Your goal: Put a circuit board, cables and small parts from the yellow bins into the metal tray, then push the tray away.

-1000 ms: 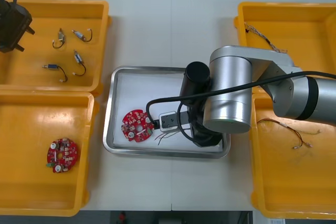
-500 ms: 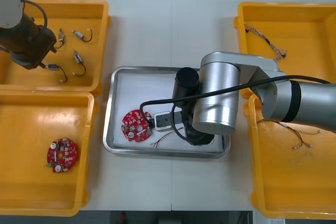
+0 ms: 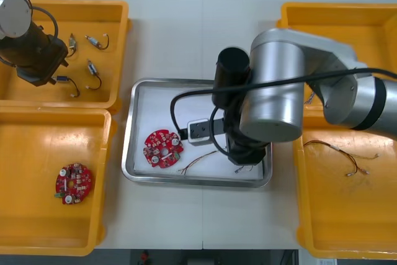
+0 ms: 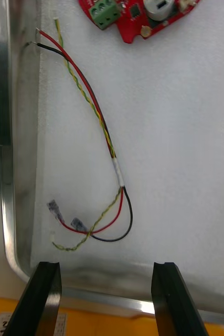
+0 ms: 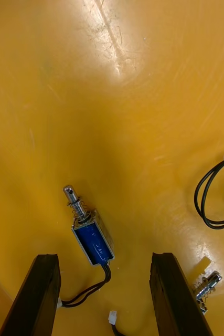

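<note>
Gaping wide — left tool (image 5: 104,256) astride small metal part (image 5: 92,239), right tool (image 4: 104,265) near cable (image 4: 98,118).

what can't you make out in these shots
- Front view: the right arm covers the metal tray's right side and part of the cable.
- Right wrist view: the circuit board is cut off by the edge, beyond the open right claw.
- Left wrist view: the small metal part's black lead runs behind a finger of the open left claw.

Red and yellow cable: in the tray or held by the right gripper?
In the tray: the cable lies loose on its white floor, ahead of the open right gripper.
</note>
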